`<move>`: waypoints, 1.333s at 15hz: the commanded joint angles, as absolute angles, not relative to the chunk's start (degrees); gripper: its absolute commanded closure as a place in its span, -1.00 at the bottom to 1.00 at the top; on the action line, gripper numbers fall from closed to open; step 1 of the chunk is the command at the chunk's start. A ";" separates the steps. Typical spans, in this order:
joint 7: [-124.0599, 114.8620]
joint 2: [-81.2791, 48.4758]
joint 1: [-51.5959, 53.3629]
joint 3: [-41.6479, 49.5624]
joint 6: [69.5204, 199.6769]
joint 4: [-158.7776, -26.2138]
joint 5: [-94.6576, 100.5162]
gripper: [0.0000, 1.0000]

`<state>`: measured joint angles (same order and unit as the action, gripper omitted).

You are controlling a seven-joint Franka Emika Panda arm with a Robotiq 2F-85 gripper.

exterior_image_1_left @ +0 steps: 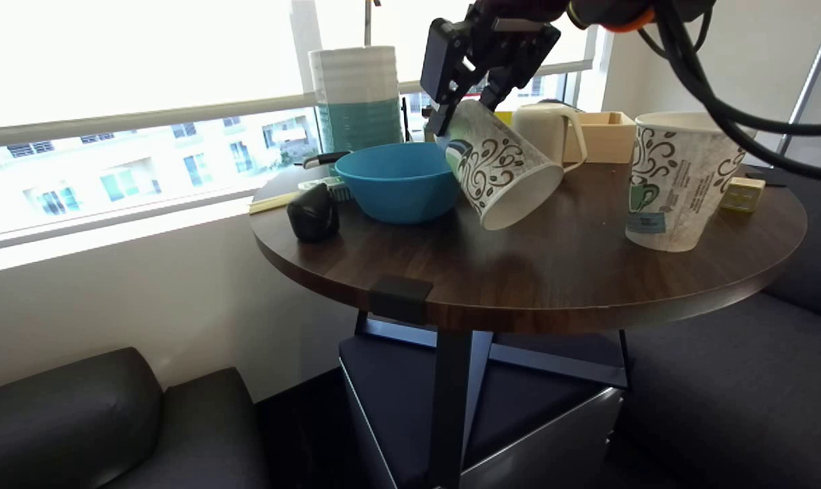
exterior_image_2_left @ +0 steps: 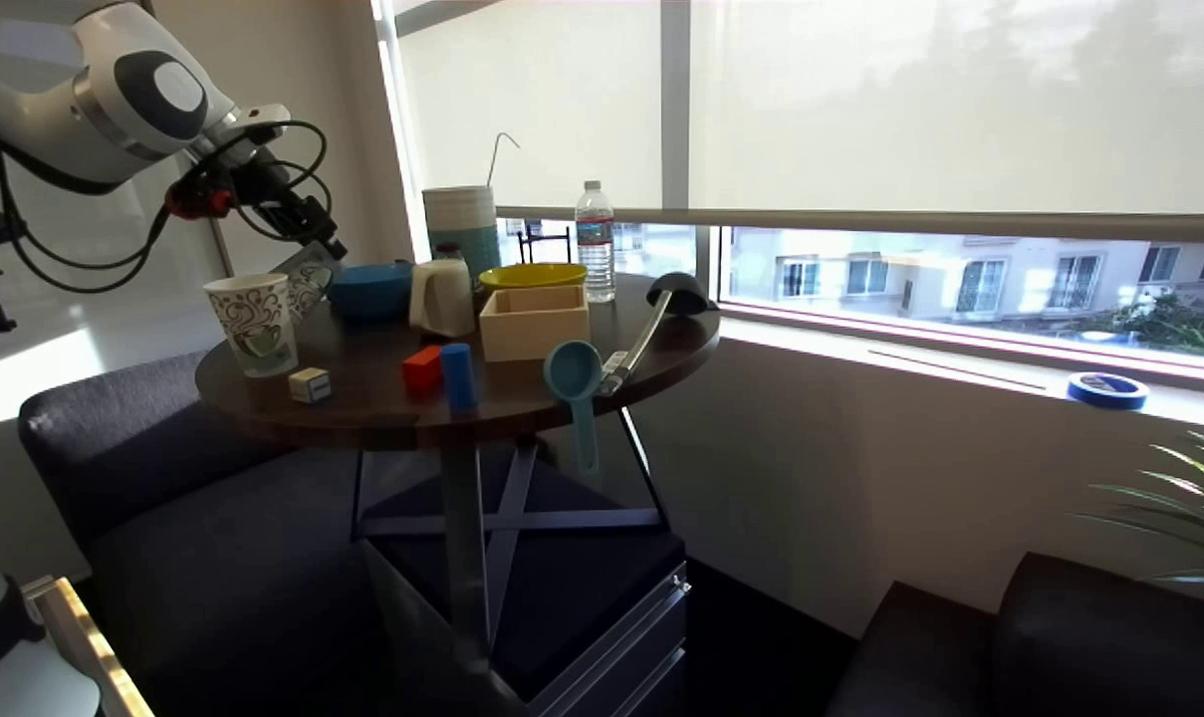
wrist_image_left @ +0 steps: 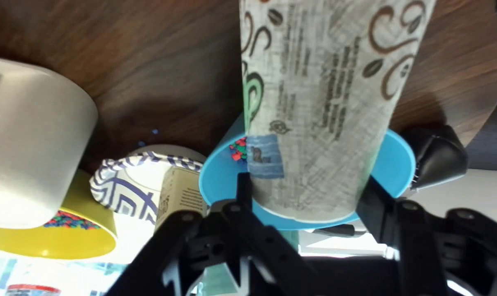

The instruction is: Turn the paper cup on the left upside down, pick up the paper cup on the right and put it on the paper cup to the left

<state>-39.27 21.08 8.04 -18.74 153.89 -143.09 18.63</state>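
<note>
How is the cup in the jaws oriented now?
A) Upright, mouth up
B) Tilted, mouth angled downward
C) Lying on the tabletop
B, since in an exterior view the paper cup slants between the jaws with its rim lower than its base.

Free tabletop (exterior_image_1_left: pixel 576 238) between tilted cup (exterior_image_1_left: pixel 498 159) and upright cup (exterior_image_1_left: pixel 678 183), blue bowl (exterior_image_1_left: pixel 400 190) near the former.

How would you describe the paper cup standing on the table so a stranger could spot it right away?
Start with the round, dark wooden table. Near its edge, beside a small block, stands a white paper cup with brown swirls. The gripper holds its twin tilted, mouth angled downward; this one stands upright, mouth up.
</note>
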 commanded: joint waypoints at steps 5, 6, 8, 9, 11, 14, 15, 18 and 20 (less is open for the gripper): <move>-28.43 23.34 7.45 -17.28 165.67 -149.02 19.76 0.23; -27.32 23.43 7.85 -16.75 166.35 -149.40 19.36 0.23; -24.46 23.31 9.16 -15.34 167.21 -150.20 18.33 0.23; -23.20 23.25 9.84 -14.61 167.45 -150.51 17.94 0.23; -21.54 23.33 10.89 -13.34 167.87 -151.09 17.58 0.23; -15.99 24.06 9.70 -14.64 168.24 -151.92 12.70 0.24; -14.84 24.26 9.82 -14.48 168.18 -152.16 11.89 0.24; -12.13 24.76 9.93 -14.32 167.83 -152.75 9.95 -0.76; -10.79 25.13 9.97 -14.27 167.50 -153.13 9.21 -0.87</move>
